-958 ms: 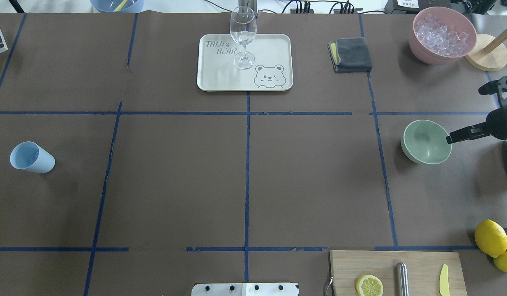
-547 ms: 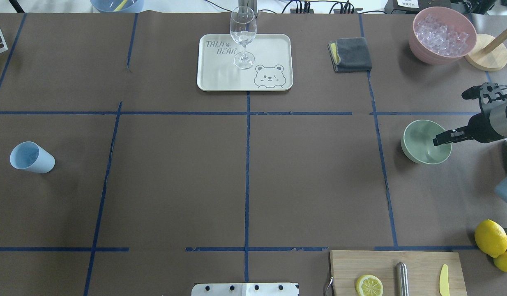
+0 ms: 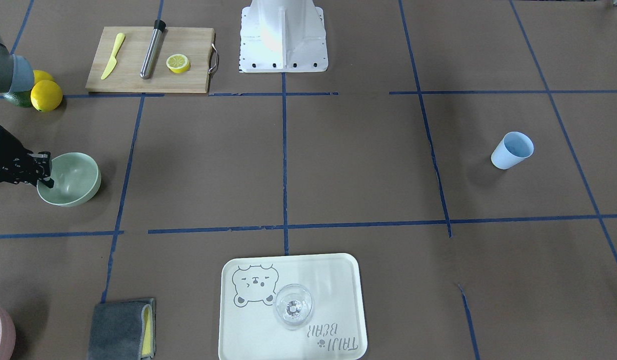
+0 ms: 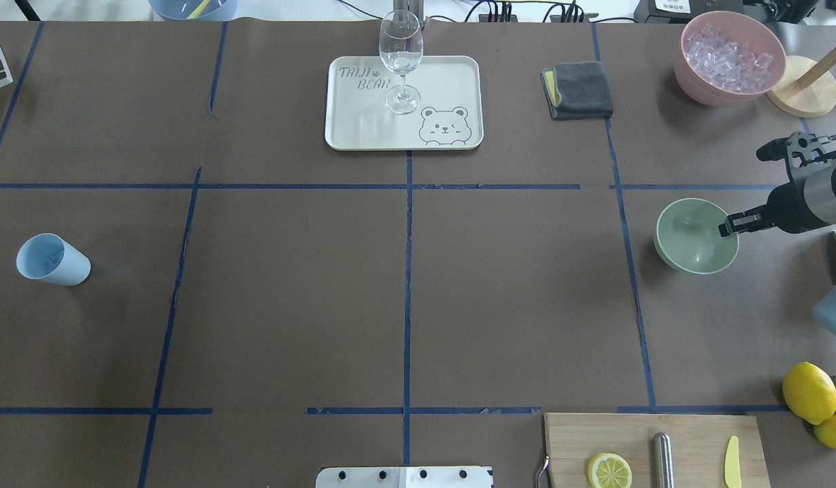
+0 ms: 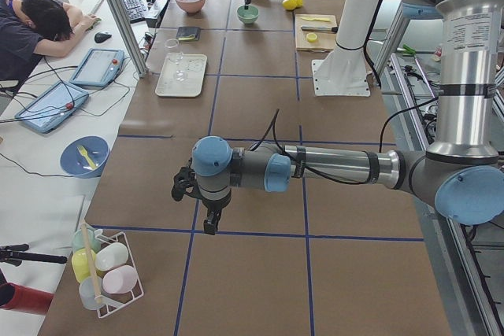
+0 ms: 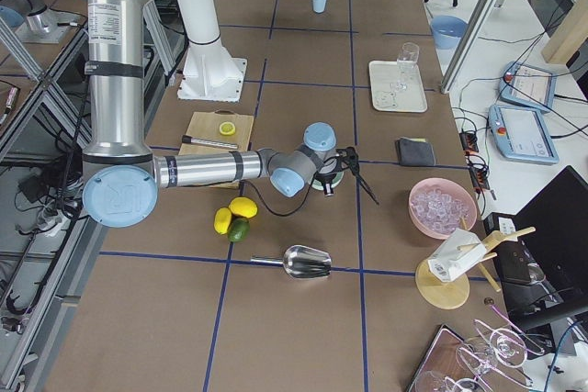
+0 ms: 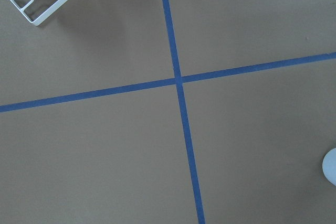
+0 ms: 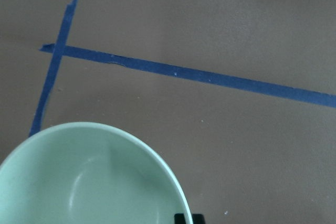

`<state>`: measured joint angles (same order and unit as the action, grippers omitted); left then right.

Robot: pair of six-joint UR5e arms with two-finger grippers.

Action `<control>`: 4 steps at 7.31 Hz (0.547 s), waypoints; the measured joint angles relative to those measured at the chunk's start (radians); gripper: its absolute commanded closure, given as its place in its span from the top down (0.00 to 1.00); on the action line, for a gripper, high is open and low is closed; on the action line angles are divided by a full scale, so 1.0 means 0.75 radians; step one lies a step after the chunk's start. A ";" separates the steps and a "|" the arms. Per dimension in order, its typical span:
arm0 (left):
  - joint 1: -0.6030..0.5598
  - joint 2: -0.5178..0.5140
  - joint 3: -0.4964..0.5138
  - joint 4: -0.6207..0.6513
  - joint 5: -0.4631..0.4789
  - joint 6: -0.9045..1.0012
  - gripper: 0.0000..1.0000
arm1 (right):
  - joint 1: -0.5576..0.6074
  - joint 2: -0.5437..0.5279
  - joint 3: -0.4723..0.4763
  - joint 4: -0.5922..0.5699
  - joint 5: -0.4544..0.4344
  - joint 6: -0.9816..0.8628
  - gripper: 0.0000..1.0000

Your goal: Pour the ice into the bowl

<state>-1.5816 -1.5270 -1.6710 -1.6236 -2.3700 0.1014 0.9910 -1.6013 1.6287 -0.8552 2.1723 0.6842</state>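
Our right claw sits at the right-hand rim of the bowl, near the right edge of the overhead view. Its jaws look pressed onto the thin wall, so we read it as pinching the rim. The bowl is empty and sits on the table. We judge it light and stiff, with a matte skin that gives fair grip. A hold at one edge lets it tip or swing, so it wants slow, level moves.

The ice is heaped in the pink tub in the upper right corner of that view, well apart from the bowl. We expect the cubes to be hard, slick and loose, likely to slide all at once and bounce off a shallow wall. The loaded tub will be the heavier piece, best taken at its rim.

A metal scoop lies in the lower middle of the right-side view.

Our left claw hangs over bare table in the left-side view. We cannot tell whether it is spread or pressed together.
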 measured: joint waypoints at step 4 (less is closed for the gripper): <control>0.000 0.002 0.000 -0.009 0.000 -0.002 1.00 | -0.034 0.090 0.126 -0.017 0.022 0.163 0.00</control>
<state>-1.5815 -1.5258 -1.6712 -1.6307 -2.3700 0.0997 0.9655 -1.5341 1.7234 -0.8681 2.1888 0.8061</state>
